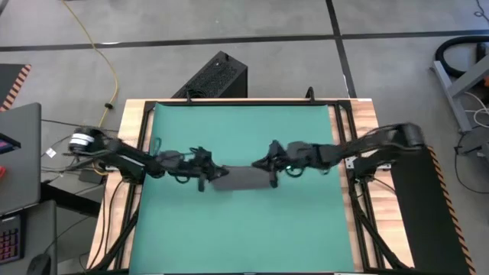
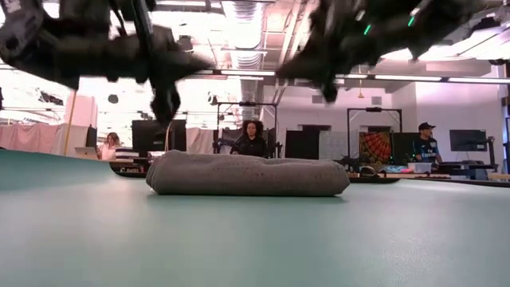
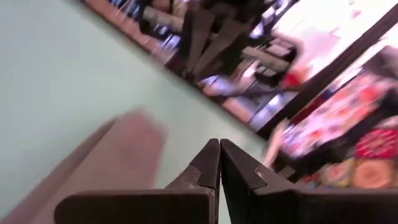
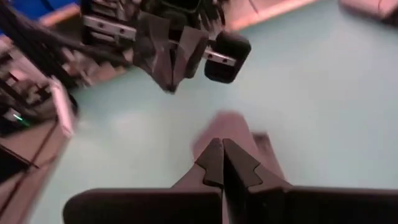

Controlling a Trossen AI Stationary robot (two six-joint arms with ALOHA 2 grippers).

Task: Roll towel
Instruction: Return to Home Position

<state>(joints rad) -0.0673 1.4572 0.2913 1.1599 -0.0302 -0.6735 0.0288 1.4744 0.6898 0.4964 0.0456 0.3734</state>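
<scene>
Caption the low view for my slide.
Rolled grey towel on green mat; left end effector and right end effector hover above its ends.

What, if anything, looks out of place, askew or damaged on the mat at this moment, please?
Nothing stands out. The towel lies as a compact roll on the green mat, between the two arms. The left gripper and the right gripper are both shut and hang above the roll's ends, not touching it.

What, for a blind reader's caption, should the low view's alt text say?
A rolled grey towel lies on the green mat. The left claw and right claw hang shut above its two ends, touching nothing. People show in the room behind.
</scene>
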